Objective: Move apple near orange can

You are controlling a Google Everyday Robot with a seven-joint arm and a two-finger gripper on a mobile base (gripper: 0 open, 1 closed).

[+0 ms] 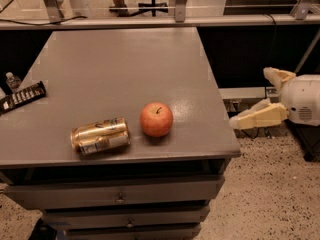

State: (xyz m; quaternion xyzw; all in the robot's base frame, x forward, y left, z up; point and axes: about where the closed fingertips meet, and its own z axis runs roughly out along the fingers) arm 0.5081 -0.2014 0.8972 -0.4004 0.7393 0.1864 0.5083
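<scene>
The red-orange apple (156,119) stands upright on the grey table (125,69), near its front edge. The gold-orange can (100,135) lies on its side just left of the apple, a small gap between them. My gripper (252,100) is off the table's right edge, well right of the apple. It is open and empty, with one cream finger (257,118) stretched toward the table and the other finger (278,77) higher up.
A dark snack bar wrapper (21,97) lies at the table's left edge, with a small bottle (12,80) beyond it. Drawers (120,199) sit under the tabletop. Speckled floor lies to the right. A rail and chair legs stand behind the table.
</scene>
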